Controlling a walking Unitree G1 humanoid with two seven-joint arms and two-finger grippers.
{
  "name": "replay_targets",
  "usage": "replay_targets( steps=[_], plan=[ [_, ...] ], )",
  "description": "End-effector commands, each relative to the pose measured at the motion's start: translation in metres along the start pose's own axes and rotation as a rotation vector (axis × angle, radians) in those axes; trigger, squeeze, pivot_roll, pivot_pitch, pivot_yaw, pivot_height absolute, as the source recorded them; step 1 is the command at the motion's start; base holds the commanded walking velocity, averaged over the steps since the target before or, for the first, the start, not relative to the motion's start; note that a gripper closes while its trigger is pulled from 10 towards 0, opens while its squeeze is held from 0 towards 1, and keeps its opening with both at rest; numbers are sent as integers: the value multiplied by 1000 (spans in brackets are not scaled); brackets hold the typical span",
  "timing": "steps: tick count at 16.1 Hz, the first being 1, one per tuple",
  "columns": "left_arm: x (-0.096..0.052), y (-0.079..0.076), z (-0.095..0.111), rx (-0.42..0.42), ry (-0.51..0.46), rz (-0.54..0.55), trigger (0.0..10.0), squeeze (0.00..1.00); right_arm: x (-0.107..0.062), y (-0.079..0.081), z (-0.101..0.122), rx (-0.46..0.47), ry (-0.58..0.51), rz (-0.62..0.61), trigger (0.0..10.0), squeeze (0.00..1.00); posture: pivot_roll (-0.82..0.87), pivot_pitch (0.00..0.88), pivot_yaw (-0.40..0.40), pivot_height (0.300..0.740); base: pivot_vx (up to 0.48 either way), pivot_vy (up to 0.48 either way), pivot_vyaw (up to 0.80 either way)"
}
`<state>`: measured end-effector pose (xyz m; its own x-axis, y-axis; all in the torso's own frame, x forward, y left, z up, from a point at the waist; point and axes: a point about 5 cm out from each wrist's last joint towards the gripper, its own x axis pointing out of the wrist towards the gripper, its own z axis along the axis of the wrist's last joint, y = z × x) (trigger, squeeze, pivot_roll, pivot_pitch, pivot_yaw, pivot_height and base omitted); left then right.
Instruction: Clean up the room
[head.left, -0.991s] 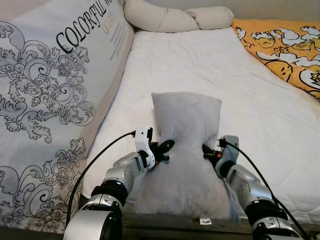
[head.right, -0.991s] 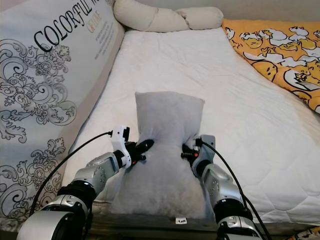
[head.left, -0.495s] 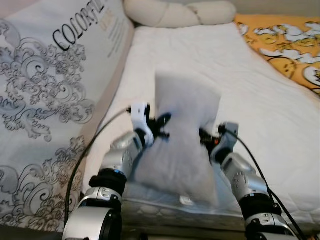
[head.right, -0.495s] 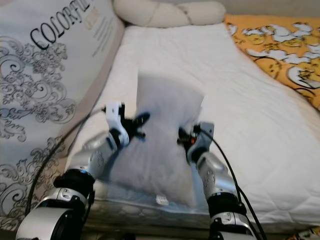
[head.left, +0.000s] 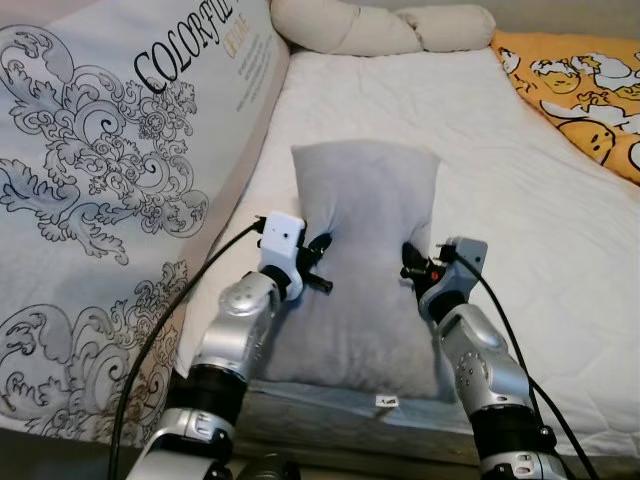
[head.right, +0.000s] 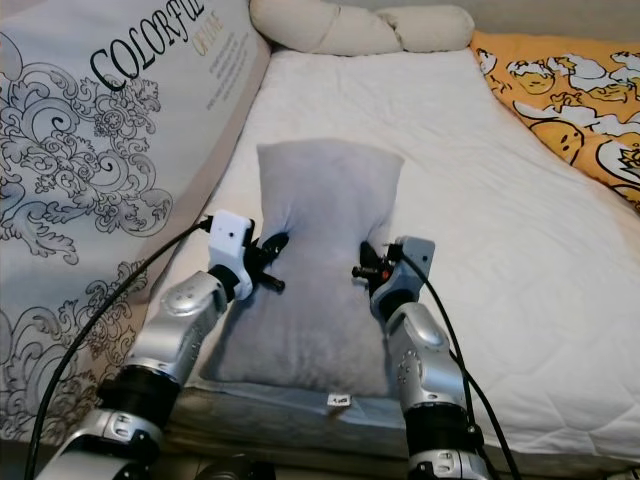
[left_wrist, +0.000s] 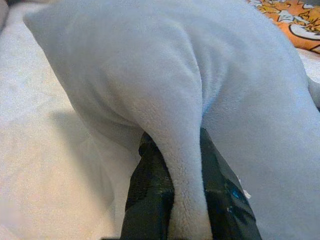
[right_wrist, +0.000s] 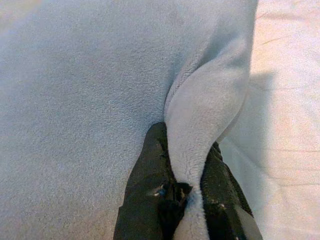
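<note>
**Grey pillow pinched at both sides over the bed**

At the far left a large white cushion printed with grey scrollwork and the word "COLORFUL" leans along the side of the bed, whose quilted white cover runs up to a long cream bolster at the head.

The left end effector grips the left edge of a grey fleece pillow; in the left wrist view its two black fingers are pressed together on a ridge of the fabric, pinching it between them. The pillow is held up over the near part of the bed, its lower edge at the mattress rim, where a small white tag shows just below it.

The right end effector holds the pillow's right edge at about the same height; in the right wrist view its fingers squeeze a fold of the grey fleece.

At the far right an orange blanket with yellow cartoon figures covers the bed's upper corner, well apart from the pillow.
</note>
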<state>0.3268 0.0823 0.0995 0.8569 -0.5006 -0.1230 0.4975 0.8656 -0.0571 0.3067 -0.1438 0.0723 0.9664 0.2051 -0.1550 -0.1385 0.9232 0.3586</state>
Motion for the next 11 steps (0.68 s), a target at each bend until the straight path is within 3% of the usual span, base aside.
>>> replay_targets(
  steps=[1,4,5,9,11],
  plan=[
    [-1,0,14,49,-77,11,10000,0,0,4,15,-23,-72,4,10000,0,-36,0,88,740,0,0,0],
    [-4,3,17,120,-79,31,10000,0,-3,5,14,-20,-70,-20,10000,0,-32,0,89,740,0,0,0],
    [-5,4,17,122,-83,52,10000,0,-4,5,12,-19,-70,-36,10000,0,-31,0,92,740,0,255,0],
    [-6,5,18,133,-83,68,10000,0,-5,6,12,1,-70,-41,10000,0,-28,0,94,740,0,370,-750],
    [-5,7,20,141,-82,76,10000,0,-5,8,12,5,-73,-41,10000,0,-28,0,97,740,0,382,0]
  ],
)
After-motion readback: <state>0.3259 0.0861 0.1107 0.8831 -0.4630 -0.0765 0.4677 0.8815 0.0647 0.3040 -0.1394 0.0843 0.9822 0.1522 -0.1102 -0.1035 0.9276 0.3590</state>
